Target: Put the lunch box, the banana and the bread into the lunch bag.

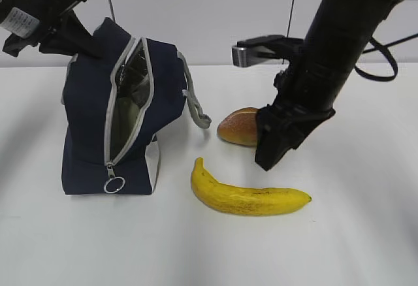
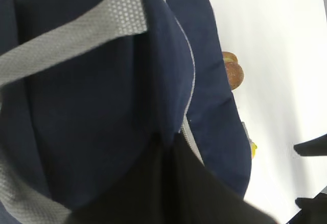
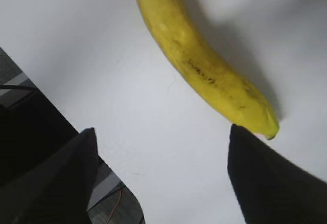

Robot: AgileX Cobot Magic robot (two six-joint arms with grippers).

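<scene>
While the exterior view takes in the whole table (image 1: 366,247), each wrist camera gets only a scrap of it. Lunch bag (image 1: 111,123) stands upright at left, navy, grey zipper (image 1: 112,113) run open down to the ring pull (image 1: 113,185) near its base, a pale greenish shape just visible inside — can't confirm it as the lunch box. Banana (image 1: 248,196) lies on the table right of the bag, apart from it, stem toward the bag. Bread (image 1: 239,127) sits behind the banana, its right part covered by the right gripper (image 1: 277,145).

Left wrist view is almost all navy fabric and a grey strap (image 2: 71,37), with the bread (image 2: 232,72) and a sliver of yellow peeking past the bag's edge; the zipper opening is not seen there. Right wrist view shows only the banana (image 3: 204,68), cut off at the top edge, between and beyond two dark fingers (image 3: 271,183).

Left gripper (image 1: 81,41) is at the bag's upper back corner, jaws pinched closed on the fabric — contact point hidden in both views. Right arm slants down from upper right, gripper pointing at the table just beside the bread and above the banana, jaws spread wide, holding nothing.
</scene>
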